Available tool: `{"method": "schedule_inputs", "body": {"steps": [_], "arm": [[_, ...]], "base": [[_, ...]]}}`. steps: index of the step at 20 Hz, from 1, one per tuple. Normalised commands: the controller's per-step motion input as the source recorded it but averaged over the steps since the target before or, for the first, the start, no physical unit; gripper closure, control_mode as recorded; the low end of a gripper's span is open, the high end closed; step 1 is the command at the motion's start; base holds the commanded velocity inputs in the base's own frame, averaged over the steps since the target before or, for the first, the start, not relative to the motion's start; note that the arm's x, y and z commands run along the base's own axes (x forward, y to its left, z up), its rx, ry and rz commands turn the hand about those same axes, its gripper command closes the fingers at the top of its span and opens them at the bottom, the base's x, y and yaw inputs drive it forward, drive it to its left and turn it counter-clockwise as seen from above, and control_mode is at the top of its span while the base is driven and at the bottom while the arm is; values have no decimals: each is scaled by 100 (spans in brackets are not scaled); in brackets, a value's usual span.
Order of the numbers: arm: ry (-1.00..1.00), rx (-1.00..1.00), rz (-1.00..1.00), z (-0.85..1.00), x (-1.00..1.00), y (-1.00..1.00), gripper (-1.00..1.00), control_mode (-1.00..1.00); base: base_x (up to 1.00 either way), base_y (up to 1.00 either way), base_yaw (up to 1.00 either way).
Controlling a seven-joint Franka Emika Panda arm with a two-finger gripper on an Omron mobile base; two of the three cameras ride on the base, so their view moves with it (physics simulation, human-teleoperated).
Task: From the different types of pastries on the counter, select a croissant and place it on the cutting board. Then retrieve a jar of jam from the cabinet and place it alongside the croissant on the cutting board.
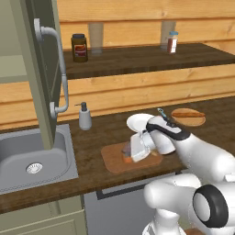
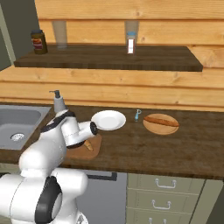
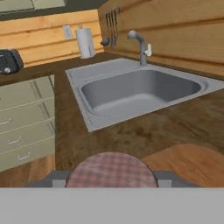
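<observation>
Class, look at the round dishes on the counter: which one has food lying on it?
The wooden plate, farther from the sink: a long pastry lies across it. The white plate beside the cutting board is bare.

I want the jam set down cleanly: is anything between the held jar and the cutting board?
Nothing visible. The gripper holds the jar low over the cutting board, with bare board ahead of it. The croissant lies on the board close beside the jar, not clearly under it.
</observation>
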Motion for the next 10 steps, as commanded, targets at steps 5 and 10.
{"method": "schedule_inputs", "body": {"steps": [5, 10], "arm": [[-26, 0, 0, -59, 8, 20, 100, -100], [-22, 0, 0, -46, 18, 17, 100, -100]], "base": [[0, 0, 0], [0, 0, 0]]}}
